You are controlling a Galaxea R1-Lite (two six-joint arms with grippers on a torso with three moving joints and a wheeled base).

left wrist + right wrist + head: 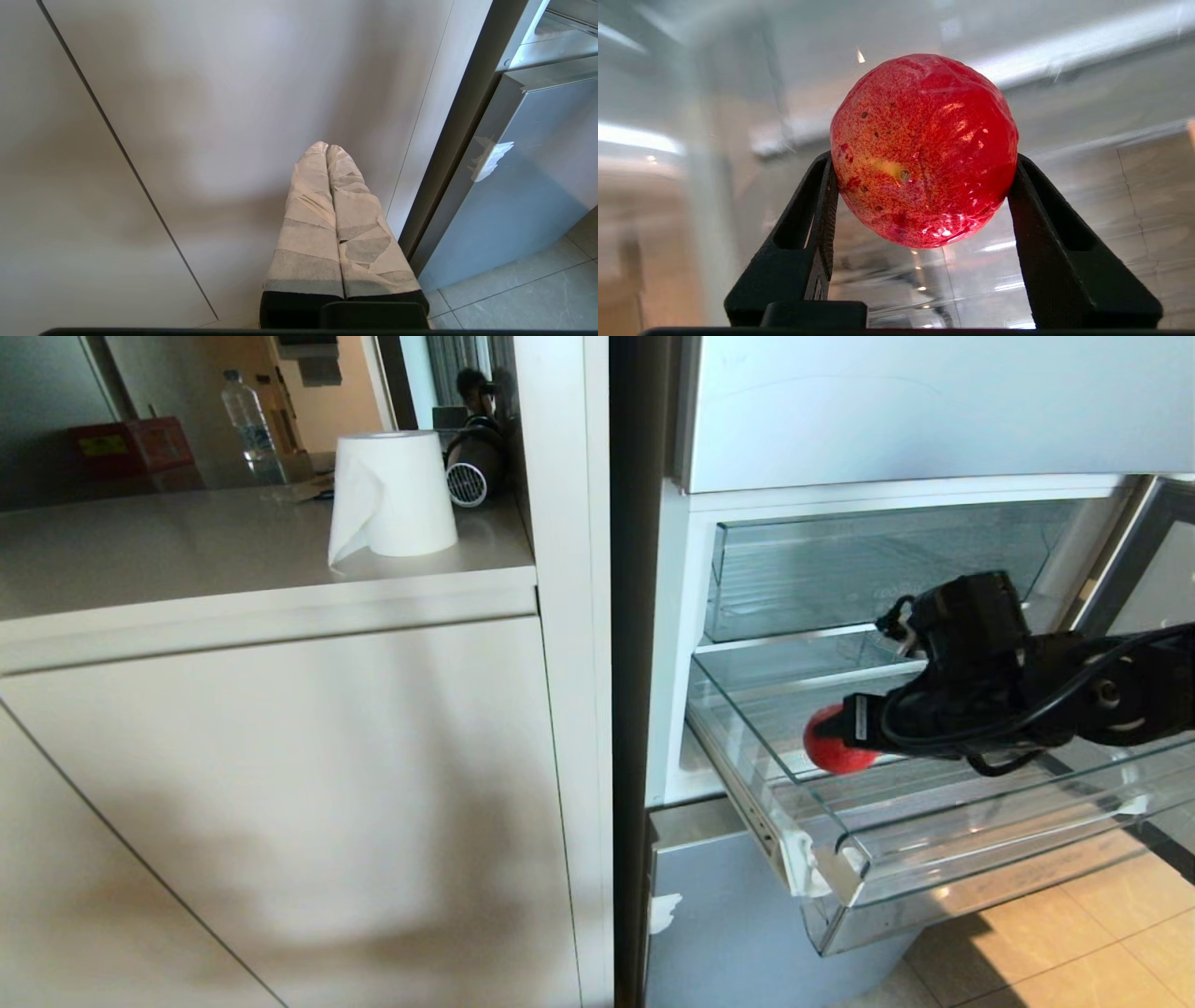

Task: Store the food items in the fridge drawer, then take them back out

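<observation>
I see one food item, a red fruit (924, 149), round and glossy, its skin speckled red over a yellowish patch with a small dimple and a few dark flecks. It sits inside the fridge drawer (934, 859), toward the drawer's left side, with a black finger (822, 205) pressed against each flank. I cannot tell whether its underside rests on the drawer floor. The fridge drawer is a wide, shallow clear-plastic bin with a ribbed floor, pulled well out of the cabinet and sitting level. Its front lip is plain, and a whitish patch marks the front left corner. I see no second fruit in the drawer.
</observation>
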